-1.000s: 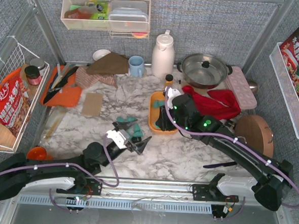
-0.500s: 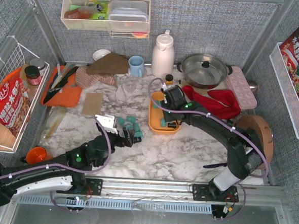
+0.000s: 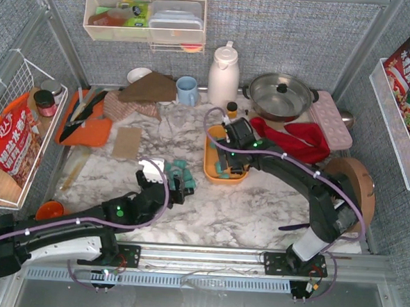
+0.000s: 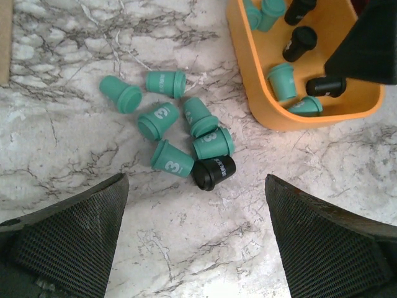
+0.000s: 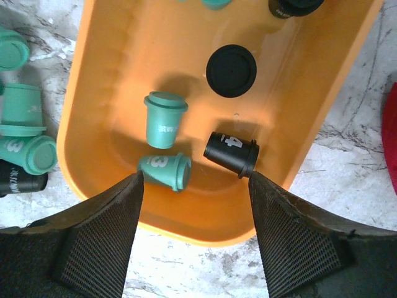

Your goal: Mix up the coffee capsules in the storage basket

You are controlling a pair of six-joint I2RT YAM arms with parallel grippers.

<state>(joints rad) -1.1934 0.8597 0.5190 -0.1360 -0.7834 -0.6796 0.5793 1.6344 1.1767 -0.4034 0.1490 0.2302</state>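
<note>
With the right end effector released and empty over coffee capsules in the orange storage basket, the left end effector, spread wide above loose capsules on the marble surface, likely must descend and pinch one next.

High rear overview; wrist views close, apparently straight down, left on loose capsules, right on storage basket.

Over the marble tabletop, the left gripper holds its mesh-padded fingers wide apart and empty. Beyond them, coffee capsules lie clustered and touching, six teal and one black, just beside the orange storage basket, which holds more of both colours.
</note>
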